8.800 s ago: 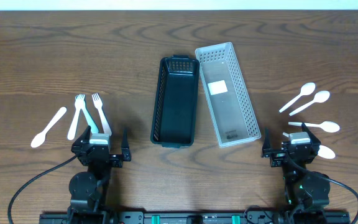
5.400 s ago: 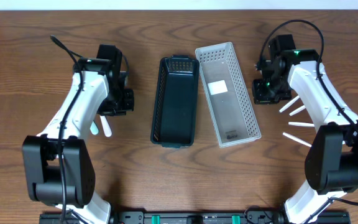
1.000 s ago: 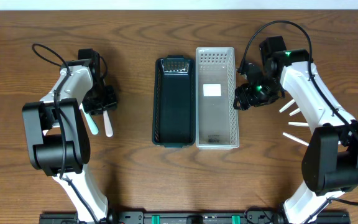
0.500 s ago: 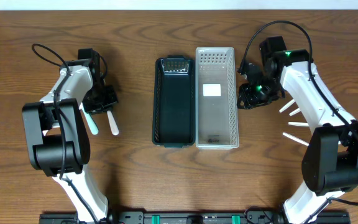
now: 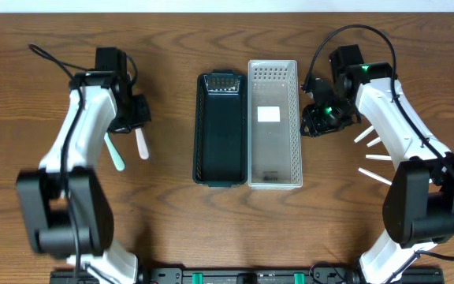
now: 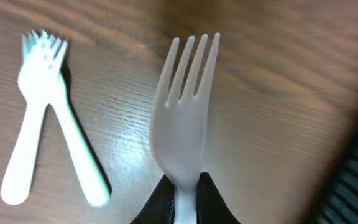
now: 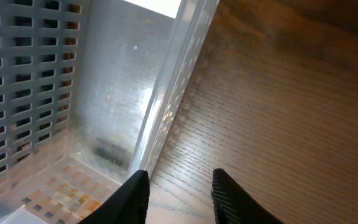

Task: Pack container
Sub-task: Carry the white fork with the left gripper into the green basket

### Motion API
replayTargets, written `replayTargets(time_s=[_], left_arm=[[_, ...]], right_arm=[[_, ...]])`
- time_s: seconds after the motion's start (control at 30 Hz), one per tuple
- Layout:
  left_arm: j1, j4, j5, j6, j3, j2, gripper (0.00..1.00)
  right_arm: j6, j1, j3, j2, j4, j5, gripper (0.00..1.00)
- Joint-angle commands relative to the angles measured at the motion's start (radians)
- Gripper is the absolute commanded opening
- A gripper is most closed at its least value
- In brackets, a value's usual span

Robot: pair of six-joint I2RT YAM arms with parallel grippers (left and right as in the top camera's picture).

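My left gripper (image 6: 184,194) is shut on the handle of a white plastic fork (image 6: 185,112), which hangs above the wood with its tines pointing away. From overhead the left gripper (image 5: 135,124) holds that fork (image 5: 142,147) left of the black container (image 5: 221,130). A pale grey perforated container (image 5: 273,122) stands right beside the black one. My right gripper (image 7: 180,193) is open with nothing between its fingers. It sits low just outside the grey container's right wall (image 7: 173,81), as the right gripper (image 5: 312,125) also appears overhead.
A second white fork (image 6: 35,118) lies crossed with a teal one (image 6: 82,165) on the table; the teal fork (image 5: 115,155) shows overhead. White spoon handles (image 5: 377,158) stick out from under the right arm. Cables loop behind both arms.
The left gripper has shut on the white fork and lifted it, ending lower and farther forward than before. The right gripper's fingers narrowed a lot and it moved forward and left to the grey container.
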Motion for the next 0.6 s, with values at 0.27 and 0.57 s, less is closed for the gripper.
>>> replayTargets(time_s=[0.27, 0.57], left_arm=[[-0.205, -0.090, -0.023, 0.072, 0.002, -0.262, 0.06], [-0.445, -0.076, -0.021, 0.134, 0.002, -0.268, 0.06]], right_arm=[[0.274, -0.128, 0.136, -0.002, 0.008, 0.302, 0.83], [0.335, -0.218, 0.263, -0.021, -0.033, 0.307, 0.99]])
